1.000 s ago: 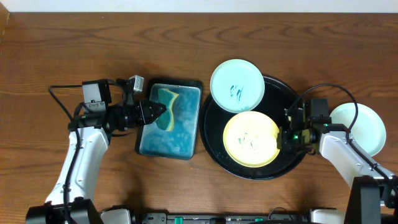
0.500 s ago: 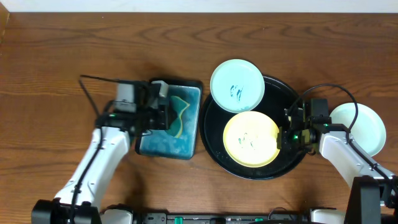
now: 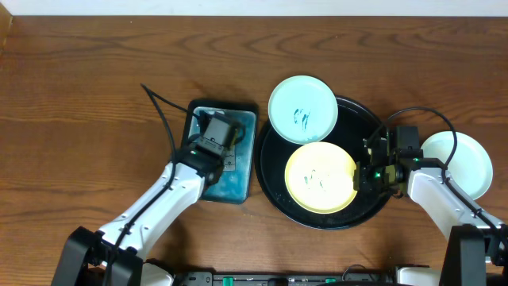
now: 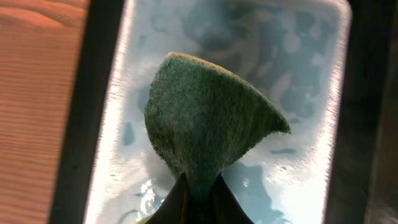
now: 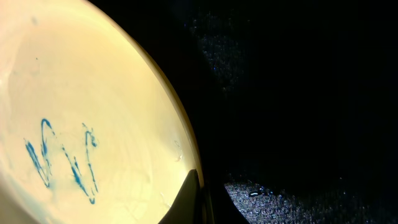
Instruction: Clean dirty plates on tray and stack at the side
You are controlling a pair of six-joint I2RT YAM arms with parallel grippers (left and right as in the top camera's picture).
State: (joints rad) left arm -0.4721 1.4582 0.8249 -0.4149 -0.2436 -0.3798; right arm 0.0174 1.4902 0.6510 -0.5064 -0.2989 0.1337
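While the left gripper [image 4: 199, 196] pinches the green sponge [image 4: 208, 118] over the blue-water tray [image 4: 102, 93], it would do well to let drips fall before crossing to the yellow plate [image 3: 320, 176]. The right gripper [image 5: 196, 193] clamps that plate's rim on the round black tray [image 3: 373, 127]. Firm strokes should cover the teal scribbles [image 5: 62, 158]. No brand or legible writing shows.
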